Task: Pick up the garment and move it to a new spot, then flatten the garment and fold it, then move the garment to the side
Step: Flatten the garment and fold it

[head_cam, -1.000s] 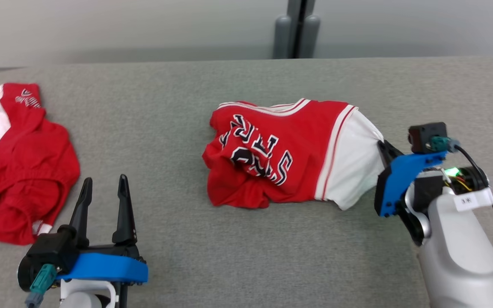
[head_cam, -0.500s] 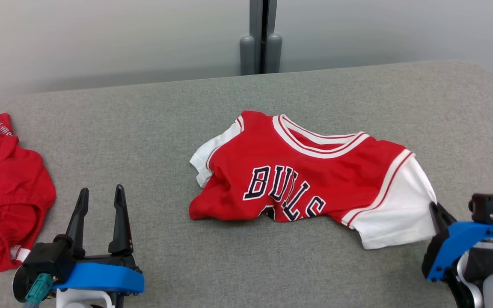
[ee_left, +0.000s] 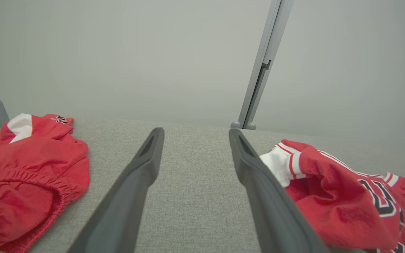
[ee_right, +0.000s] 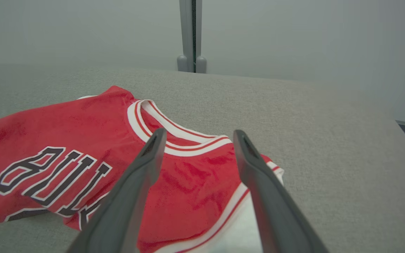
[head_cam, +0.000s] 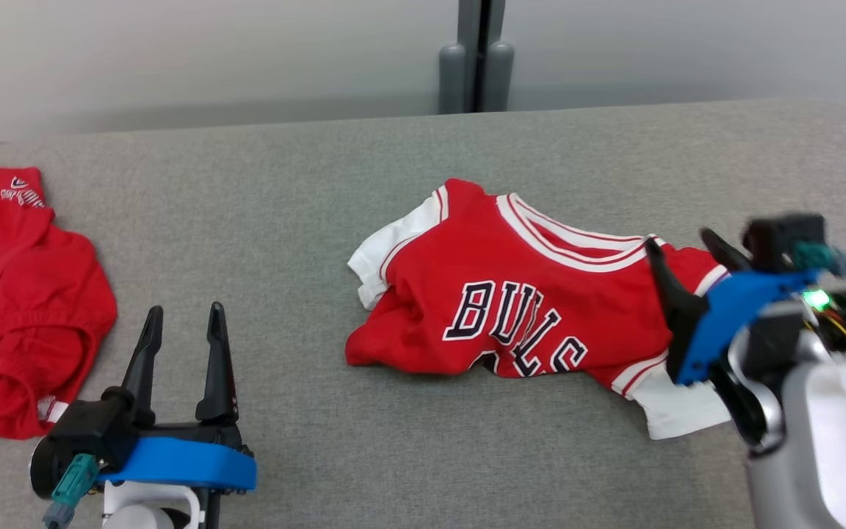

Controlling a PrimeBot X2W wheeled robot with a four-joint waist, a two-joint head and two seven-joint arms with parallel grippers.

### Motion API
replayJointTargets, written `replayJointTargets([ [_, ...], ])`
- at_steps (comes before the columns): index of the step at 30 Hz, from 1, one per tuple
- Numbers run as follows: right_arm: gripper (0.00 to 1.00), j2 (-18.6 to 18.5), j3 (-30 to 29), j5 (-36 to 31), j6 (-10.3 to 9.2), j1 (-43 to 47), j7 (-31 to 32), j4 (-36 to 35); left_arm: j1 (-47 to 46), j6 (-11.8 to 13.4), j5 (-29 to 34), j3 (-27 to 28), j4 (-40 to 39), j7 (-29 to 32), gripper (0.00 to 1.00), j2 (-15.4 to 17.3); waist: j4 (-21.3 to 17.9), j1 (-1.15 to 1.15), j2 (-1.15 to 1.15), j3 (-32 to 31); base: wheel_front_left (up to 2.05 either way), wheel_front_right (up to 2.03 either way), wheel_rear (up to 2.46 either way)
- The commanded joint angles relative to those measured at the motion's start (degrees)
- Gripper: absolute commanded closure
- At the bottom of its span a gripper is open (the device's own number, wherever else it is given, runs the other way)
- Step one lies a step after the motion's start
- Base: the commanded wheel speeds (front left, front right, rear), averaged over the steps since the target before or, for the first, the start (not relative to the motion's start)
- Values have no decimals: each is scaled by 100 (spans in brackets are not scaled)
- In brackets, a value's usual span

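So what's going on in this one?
The robot is working on a red and white jersey that lies rumpled, not yet flat or folded, in the middle of the table. Its right gripper hangs open over the jersey's shoulder beside the collar, gripping nothing. The left gripper rests open and idle near the table's front. A second red garment lies bunched at the robot's far left.

Surface: grey cloth-covered table [head_cam: 283,184].
Middle to right: red jersey [head_cam: 467,257] with white sleeves, rumpled (its lettering partly folded under).
Far left: red shorts [head_cam: 26,294], crumpled, well apart from the jersey.
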Motion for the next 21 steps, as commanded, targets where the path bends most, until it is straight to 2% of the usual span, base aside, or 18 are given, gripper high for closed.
replayJointTargets([
  [1, 0, -12, 152, 100, 3, -253, 154, 116, -110, -24, 19, -29, -15, -10, 0, -19, 118, 0, 0, 119, 0, 0, 0],
  [7, 0, -16, 600, 292, 3, -1561, 749, 1257, -447, -95, 99, -204, -8, -37, 0, -97, 519, 0, 0, 574, 0, 0, 0],
  [15, 0, -15, 172, 43, 3, -2814, 1040, 2945, -987, -305, 204, -527, 144, -87, 0, -293, 1190, 0, 0, 1235, 0, 0, 0],
  [21, 0, -25, -59, -205, 3, -3185, 1152, 3740, -1208, -412, 229, -641, 315, -149, 0, -435, 1466, 0, 0, 1393, 0, 0, 0],
])
